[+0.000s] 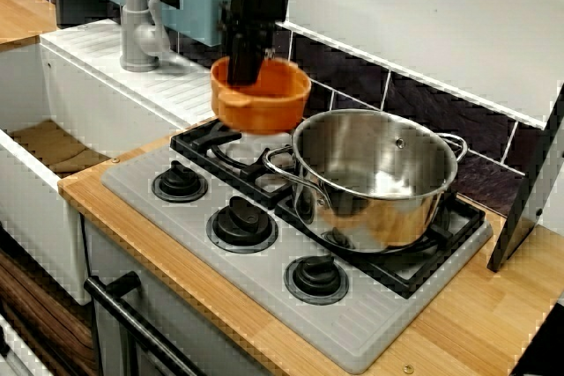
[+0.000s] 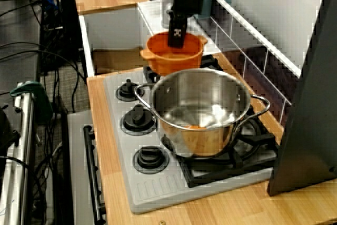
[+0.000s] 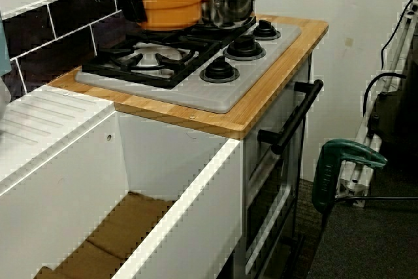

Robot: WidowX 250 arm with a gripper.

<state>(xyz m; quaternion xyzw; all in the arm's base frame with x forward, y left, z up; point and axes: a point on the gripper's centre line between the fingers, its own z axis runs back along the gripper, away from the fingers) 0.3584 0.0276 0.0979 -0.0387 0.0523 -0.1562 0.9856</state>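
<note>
Stove-front view: black gripper [image 1: 248, 72] at upper centre of frame, fingers down inside round orange plastic bowl [image 1: 269, 105], pinched on its rim & holding it clear above black cast burner grate [image 1: 204, 140]. One fingertip visible inside bowl. Big shiny steel two-handled pot [image 1: 379, 178] sits mid-frame on grate, just right of bowl.

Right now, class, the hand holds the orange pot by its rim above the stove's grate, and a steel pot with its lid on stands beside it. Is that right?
One slip: the steel pot has no lid; the view from the front shows its open top and inner wall. The rest holds: the hand grips the orange pot by its rim above the grate.
</note>
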